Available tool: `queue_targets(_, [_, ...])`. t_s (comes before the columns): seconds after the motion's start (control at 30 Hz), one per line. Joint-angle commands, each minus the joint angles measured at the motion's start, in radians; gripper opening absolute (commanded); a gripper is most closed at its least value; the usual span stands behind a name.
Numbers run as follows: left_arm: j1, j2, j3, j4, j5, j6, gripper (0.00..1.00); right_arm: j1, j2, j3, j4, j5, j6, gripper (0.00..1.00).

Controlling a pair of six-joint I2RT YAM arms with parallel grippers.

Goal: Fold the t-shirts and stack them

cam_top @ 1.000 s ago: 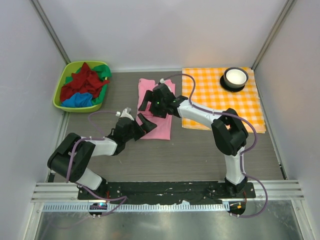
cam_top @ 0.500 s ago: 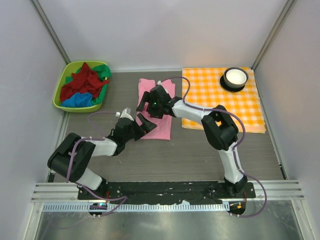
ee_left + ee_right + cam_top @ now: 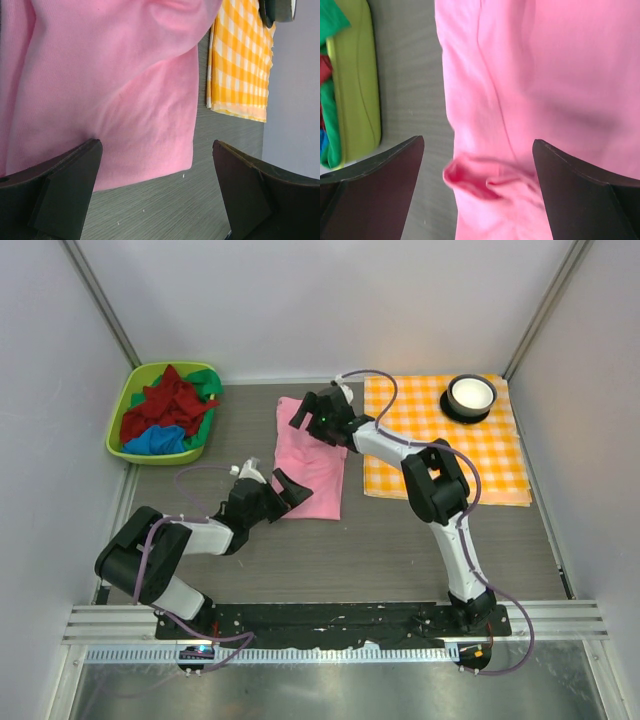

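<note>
Your right hand (image 3: 305, 412) has swung out to the far end of the light pink t-shirt (image 3: 320, 465), spread wide and holding nothing. That shirt lies on the desk (image 3: 400, 540) beneath both hands. Your left hand (image 3: 288, 490), equally wide and empty, hovers over its near left corner.

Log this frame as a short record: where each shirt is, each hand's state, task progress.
Light pink cloth t-shirt: on the table, folded narrow
Dark red t-shirt, green t-shirt, bright blue t-shirt: heaped in lime green plastic tub
Left hand: open, over pink shirt's near edge
Right hand: open, over its far end
Stack: not started
</note>
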Motion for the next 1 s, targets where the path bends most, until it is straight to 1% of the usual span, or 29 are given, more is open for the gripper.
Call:
queue_targets(0.0, [0.004, 0.022, -0.045, -0.113, 0.003, 0.014, 1.0, -0.011, 0.027, 0.124, 0.108, 0.065, -0.105, 0.96])
queue_targets(0.03, [0.004, 0.016, -0.045, -0.113, 0.006, 0.014, 1.0, -0.01, 0.015, 0.137, 0.14, 0.082, -0.155, 0.96])
queue_targets(0.07, [0.004, -0.004, -0.042, -0.114, 0.01, 0.012, 1.0, -0.007, -0.003, 0.131, 0.148, 0.146, -0.182, 0.96])
queue_targets(0.1, [0.004, -0.021, -0.039, -0.117, 0.012, 0.014, 1.0, -0.004, -0.061, 0.12, 0.157, 0.195, -0.22, 0.96])
queue_targets(0.13, [0.004, -0.043, -0.028, -0.18, 0.01, 0.024, 1.0, 0.001, -0.095, 0.088, 0.161, 0.24, -0.255, 0.97])
queue_targets(0.17, [0.004, -0.067, 0.013, -0.227, 0.012, 0.038, 1.0, 0.006, -0.132, 0.07, 0.157, 0.321, -0.312, 0.98])
queue_targets(0.2, [0.003, -0.119, 0.039, -0.278, 0.012, 0.048, 1.0, 0.007, -0.222, 0.045, 0.151, 0.346, -0.331, 0.98])
queue_targets(0.23, [0.003, -0.144, 0.07, -0.403, 0.012, 0.061, 1.0, 0.01, -0.265, -0.027, 0.152, 0.371, -0.347, 0.98])
queue_targets(0.27, [0.003, -0.167, 0.131, -0.453, 0.01, 0.086, 1.0, 0.015, -0.322, -0.068, 0.146, 0.404, -0.364, 0.99])
queue_targets(0.3, [0.001, -0.217, 0.162, -0.499, 0.01, 0.103, 1.0, 0.016, -0.368, -0.152, 0.14, 0.456, -0.381, 0.99])
queue_targets(0.33, [0.003, -0.239, 0.232, -0.619, 0.006, 0.116, 1.0, 0.018, -0.465, -0.197, 0.12, 0.484, -0.384, 0.99])
queue_targets(0.37, [0.003, -0.262, 0.266, -0.665, -0.003, 0.141, 1.0, 0.019, -0.507, -0.24, 0.09, 0.502, -0.377, 1.0])
queue_targets(0.4, [0.001, -0.296, 0.295, -0.727, -0.009, 0.155, 1.0, 0.019, -0.55, -0.332, 0.071, 0.525, -0.349, 1.0])
queue_targets(0.43, [0.003, -0.314, 0.347, -0.821, -0.023, 0.163, 1.0, 0.019, -0.645, -0.383, 0.041, 0.524, -0.328, 1.0])
queue_targets(0.47, [0.003, -0.326, 0.364, -0.856, -0.029, 0.166, 1.0, 0.019, -0.687, -0.438, 0.033, 0.524, -0.306, 1.0])
queue_targets(0.5, [0.003, -0.34, 0.376, -0.883, -0.03, 0.179, 1.0, 0.023, -0.733, -0.534, 0.023, 0.518, -0.258, 1.0])
queue_targets(0.53, [0.003, -0.359, 0.399, -0.944, -0.031, 0.184, 1.0, 0.024, -0.77, -0.578, -0.012, 0.506, -0.237, 1.0])
queue_targets(0.57, [0.003, -0.365, 0.404, -0.972, -0.046, 0.186, 1.0, 0.03, -0.842, -0.616, -0.02, 0.494, -0.221, 1.0])
queue_targets(0.63, [0.003, -0.379, 0.383, -1.012, -0.051, 0.186, 1.0, 0.044, -0.9, -0.706, -0.067, 0.481, -0.185, 0.99])
queue_targets(0.67, [0.003, -0.382, 0.368, -1.018, -0.056, 0.186, 1.0, 0.058, -0.964, -0.731, -0.082, 0.487, -0.174, 0.98])
queue_targets(0.73, [0.003, -0.391, 0.305, -1.015, -0.068, 0.167, 1.0, 0.082, -1.023, -0.8, -0.118, 0.49, -0.139, 0.97])
queue_targets(0.8, [0.003, -0.414, 0.256, -0.993, -0.077, 0.154, 1.0, 0.092, -1.089, -0.836, -0.141, 0.457, -0.112, 0.95])
queue_targets(0.83, [0.004, -0.422, 0.211, -0.966, -0.079, 0.147, 1.0, 0.101, -1.106, -0.874, -0.145, 0.443, -0.105, 0.95])
queue_targets(0.97, [0.006, -0.428, 0.14, -0.932, -0.105, 0.138, 1.0, 0.134, -1.143, -0.96, -0.133, 0.38, -0.043, 0.92])
